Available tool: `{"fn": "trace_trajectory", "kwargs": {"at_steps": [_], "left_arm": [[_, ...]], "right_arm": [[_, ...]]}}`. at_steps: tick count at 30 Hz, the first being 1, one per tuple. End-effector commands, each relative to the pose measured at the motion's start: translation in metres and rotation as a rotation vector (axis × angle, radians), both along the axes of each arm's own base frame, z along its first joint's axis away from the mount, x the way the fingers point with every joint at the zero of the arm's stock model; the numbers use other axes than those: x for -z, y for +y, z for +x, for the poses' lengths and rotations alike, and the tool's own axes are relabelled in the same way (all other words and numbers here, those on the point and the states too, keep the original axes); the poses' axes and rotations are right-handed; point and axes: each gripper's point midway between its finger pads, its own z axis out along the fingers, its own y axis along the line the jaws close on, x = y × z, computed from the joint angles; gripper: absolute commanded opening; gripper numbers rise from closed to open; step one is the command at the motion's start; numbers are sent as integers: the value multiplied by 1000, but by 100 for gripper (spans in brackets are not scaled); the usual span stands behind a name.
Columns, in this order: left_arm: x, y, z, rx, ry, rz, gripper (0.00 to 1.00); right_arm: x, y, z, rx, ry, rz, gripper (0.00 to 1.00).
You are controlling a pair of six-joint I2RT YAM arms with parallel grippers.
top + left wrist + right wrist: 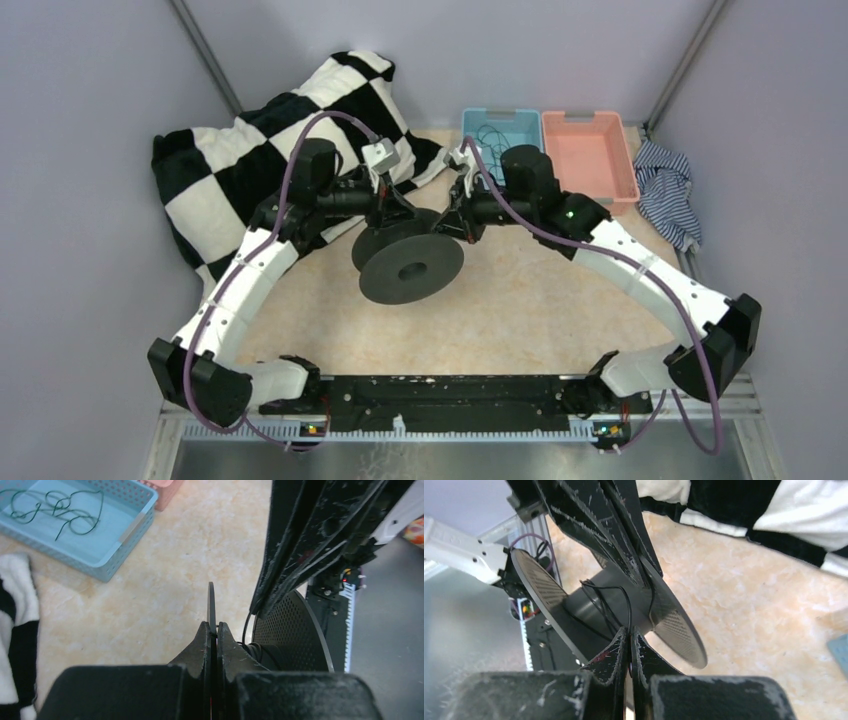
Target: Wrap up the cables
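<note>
The dark round spool (410, 262) is held tilted above the table's middle. My left gripper (393, 212) is shut on the edge of one thin spool flange (211, 602), which shows edge-on between its fingers (212, 627). My right gripper (452, 222) is shut on a thin black cable (628, 607) that runs from its tips (629, 630) in loose loops onto the spool's hub (591, 602). The same cable shows by the hub in the left wrist view (245, 630). More thin cables (55, 510) lie tangled in the blue bin (127, 542).
The blue bin (503, 113) and an empty pink bin (590, 155) stand at the back right. A black-and-white checkered cloth (240, 150) lies at the back left, and a striped cloth (665, 190) at the right edge.
</note>
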Motion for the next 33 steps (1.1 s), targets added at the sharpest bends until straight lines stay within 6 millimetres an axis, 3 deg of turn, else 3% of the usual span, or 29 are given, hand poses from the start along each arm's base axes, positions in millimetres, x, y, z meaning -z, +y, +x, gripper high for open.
{"fn": "trace_trajectory", "kwargs": {"at_steps": [1, 6, 10, 18, 25, 30, 33], "left_arm": [[-51, -10, -13, 125, -114, -97, 0], [-58, -14, -17, 162, -111, -119, 0], [-57, -18, -24, 221, -78, -140, 0], [-46, -23, -29, 278, 5, -163, 0], [-28, -29, -15, 240, 114, -174, 0], [-25, -31, -14, 211, 109, -241, 0], [-14, -32, -14, 212, 140, -245, 0]], "right_arm": [[-9, -13, -22, -137, -162, -17, 0], [-10, -21, -28, -174, -243, -22, 0], [6, -25, -39, -264, -245, -37, 0], [34, -33, -62, -497, -91, 116, 0], [56, -31, -65, -511, 52, 167, 0], [64, -27, -65, -487, 102, 210, 0], [69, -27, -63, -471, 102, 218, 0]]}}
